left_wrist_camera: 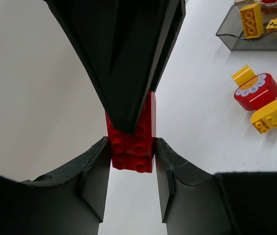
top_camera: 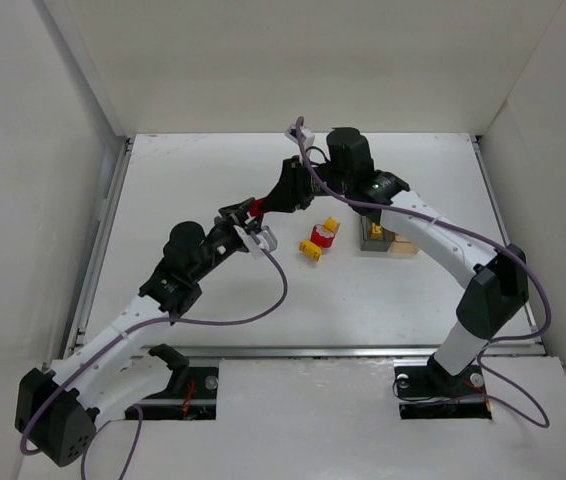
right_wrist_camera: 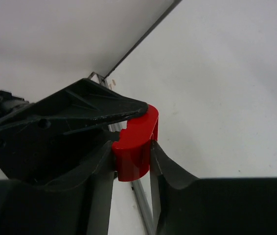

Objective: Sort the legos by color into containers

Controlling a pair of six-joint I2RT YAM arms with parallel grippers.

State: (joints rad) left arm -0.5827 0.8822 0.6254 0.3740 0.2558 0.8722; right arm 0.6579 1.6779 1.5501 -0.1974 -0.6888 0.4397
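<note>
A red lego (top_camera: 257, 208) hangs above the table between both arms. My left gripper (left_wrist_camera: 132, 147) is shut on its studded end, the red lego (left_wrist_camera: 131, 155) pinched between both pads. My right gripper (right_wrist_camera: 131, 147) comes from the opposite side and its fingers press the rounded end of the same red lego (right_wrist_camera: 137, 137). Right of them lie a red round lego (top_camera: 321, 236), a small yellow one (top_camera: 331, 225) and a yellow brick (top_camera: 310, 251). The dark grey container (top_camera: 373, 236) and the clear tan container (top_camera: 403, 243) stand together further right. Yellow legos (left_wrist_camera: 252, 20) lie in the dark grey container (left_wrist_camera: 236, 41).
White walls enclose the table on the left, back and right. A purple cable (top_camera: 263, 310) loops over the table from the left arm. The right arm's elbow (top_camera: 491, 290) stands near the right edge.
</note>
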